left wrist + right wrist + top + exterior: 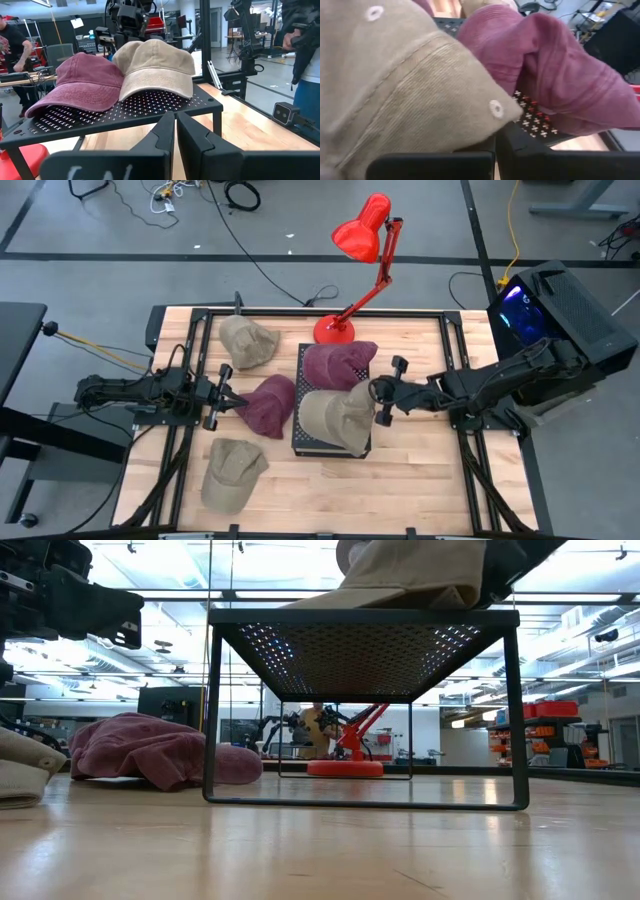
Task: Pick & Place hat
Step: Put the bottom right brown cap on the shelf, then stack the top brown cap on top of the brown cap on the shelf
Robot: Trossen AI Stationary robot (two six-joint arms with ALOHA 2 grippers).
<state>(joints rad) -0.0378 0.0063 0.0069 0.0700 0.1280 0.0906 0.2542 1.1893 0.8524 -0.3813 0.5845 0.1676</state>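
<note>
Tan hat (337, 417) overhangs rack (303, 442) edge w/ right pincer (377, 401) touching

No text, label, brand or number can be read anywhere in these views.

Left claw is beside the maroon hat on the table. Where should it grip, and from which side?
Probably the crown edge of the maroon hat facing the left claw, coming in level from the left. The soft crown is bunched up there, giving a fold to pinch; its far side lies against the black rack.
</note>
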